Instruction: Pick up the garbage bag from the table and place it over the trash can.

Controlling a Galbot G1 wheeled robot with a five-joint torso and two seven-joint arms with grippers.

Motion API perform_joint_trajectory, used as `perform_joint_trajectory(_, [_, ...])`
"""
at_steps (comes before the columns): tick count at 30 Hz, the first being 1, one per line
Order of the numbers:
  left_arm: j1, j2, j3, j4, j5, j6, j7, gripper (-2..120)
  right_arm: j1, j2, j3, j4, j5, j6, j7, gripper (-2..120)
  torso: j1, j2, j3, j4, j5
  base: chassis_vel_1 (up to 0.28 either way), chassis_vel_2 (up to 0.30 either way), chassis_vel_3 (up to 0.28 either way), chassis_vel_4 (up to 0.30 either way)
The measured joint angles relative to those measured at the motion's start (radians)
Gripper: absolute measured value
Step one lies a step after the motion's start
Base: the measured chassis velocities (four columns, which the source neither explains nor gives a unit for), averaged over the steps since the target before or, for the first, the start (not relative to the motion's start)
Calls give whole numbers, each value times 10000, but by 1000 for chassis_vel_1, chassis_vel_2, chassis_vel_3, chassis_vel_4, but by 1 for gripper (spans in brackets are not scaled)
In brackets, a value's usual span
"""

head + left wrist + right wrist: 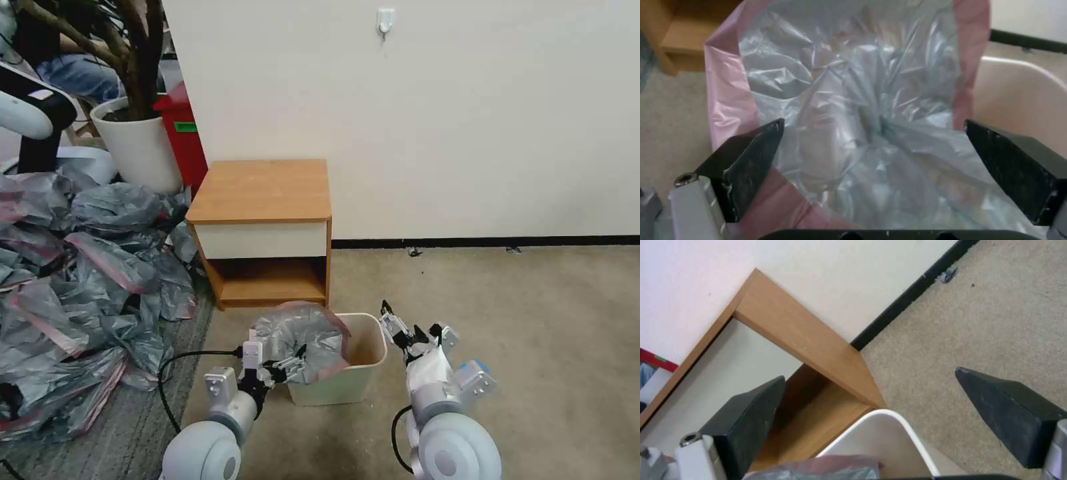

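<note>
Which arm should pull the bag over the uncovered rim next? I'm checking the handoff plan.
Probably the right gripper: it is open at the trash can's bare side. The left gripper, also open, sits against the garbage bag opposite.

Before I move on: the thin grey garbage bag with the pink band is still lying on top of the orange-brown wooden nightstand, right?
No. The head view shows the garbage bag draped over the left side of the cream plastic trash can, at the left gripper; the nightstand top is bare.

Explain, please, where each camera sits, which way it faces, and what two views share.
Head view: high, facing down at table, trash can, both arms.
Left wrist view: between the open left gripper, facing the garbage bag.
Right wrist view: between the open right gripper, facing table, wall.
Shared by wrist views: trash can rim, bag.
</note>
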Motion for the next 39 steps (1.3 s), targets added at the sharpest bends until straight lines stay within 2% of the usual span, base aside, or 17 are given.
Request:
perform_joint_trajectory(12, [-180,-2,82,382,-106,26,-267,99,-36,1,20,-80,-53,88,0,95,0,0,0,0,0,0,0,0,0])
perform_joint_trajectory(19, [-540,51,177,433,-982,320,-1046,79,-42,2,18,-126,-73,105,0,95,0,0,0,0,0,0,0,0,0])
perform_joint_trajectory(21, [-562,64,177,436,-1022,355,-1086,76,-42,3,18,-134,-74,109,0,95,-1,0,0,0,0,0,0,0,0])
perform_joint_trajectory(23, [-614,128,191,440,-1167,527,-1207,68,-42,3,24,-147,-76,114,1,95,0,0,0,0,0,0,0,0,0])
perform_joint_trajectory(33, [-862,299,332,443,-1941,1038,-1911,54,-12,49,40,-221,-78,132,2,94,0,0,0,0,0,0,0,0,0])
perform_joint_trajectory(39, [-1438,547,454,389,-3193,1555,-3007,50,15,79,64,-340,-90,177,2,93,0,0,0,0,0,0,0,0,0])
